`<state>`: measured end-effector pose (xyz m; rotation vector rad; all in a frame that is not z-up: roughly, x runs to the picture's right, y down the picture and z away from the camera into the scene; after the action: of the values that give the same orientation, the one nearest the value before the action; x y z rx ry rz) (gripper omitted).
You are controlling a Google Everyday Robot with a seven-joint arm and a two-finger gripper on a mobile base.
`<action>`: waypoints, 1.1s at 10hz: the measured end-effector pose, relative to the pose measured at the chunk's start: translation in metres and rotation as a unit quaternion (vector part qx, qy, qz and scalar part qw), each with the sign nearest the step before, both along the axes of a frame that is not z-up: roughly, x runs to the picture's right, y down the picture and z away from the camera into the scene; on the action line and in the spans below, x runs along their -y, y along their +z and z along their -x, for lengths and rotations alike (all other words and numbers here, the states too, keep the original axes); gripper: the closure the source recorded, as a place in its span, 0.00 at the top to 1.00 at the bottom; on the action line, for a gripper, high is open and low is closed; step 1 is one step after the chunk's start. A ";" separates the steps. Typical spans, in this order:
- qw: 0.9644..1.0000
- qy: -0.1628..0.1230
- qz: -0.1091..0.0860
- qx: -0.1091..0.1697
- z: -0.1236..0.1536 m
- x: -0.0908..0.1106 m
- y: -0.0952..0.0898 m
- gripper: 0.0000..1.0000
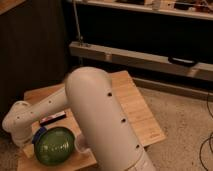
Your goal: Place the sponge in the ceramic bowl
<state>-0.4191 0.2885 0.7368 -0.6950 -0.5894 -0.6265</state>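
Observation:
The glossy green ceramic bowl (53, 146) sits at the front left corner of the wooden table (132, 107). A thin strip of the bright-blue sponge (38, 134) shows at the bowl's upper left rim, mostly covered by my arm. My white arm reaches left across the table and bends down at the elbow (18, 120). The gripper (28, 145) is low at the bowl's left side, close to the sponge. Whether it holds the sponge is hidden.
A flat dark box with a red edge (53, 119) lies just behind the bowl. A small translucent white cup (80, 145) stands right of the bowl. My bulky upper arm (102, 120) covers the table's middle. A dark shelf unit (140, 55) stands behind.

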 end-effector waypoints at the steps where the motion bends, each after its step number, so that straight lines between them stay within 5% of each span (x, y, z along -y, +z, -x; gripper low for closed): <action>1: 1.000 0.003 -0.001 -0.002 -0.004 0.004 0.003 0.65; 11: 1.000 -0.014 0.000 -0.008 -0.017 0.010 0.017 0.65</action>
<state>-0.4022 0.2786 0.7536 -0.7088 -0.5655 -0.6471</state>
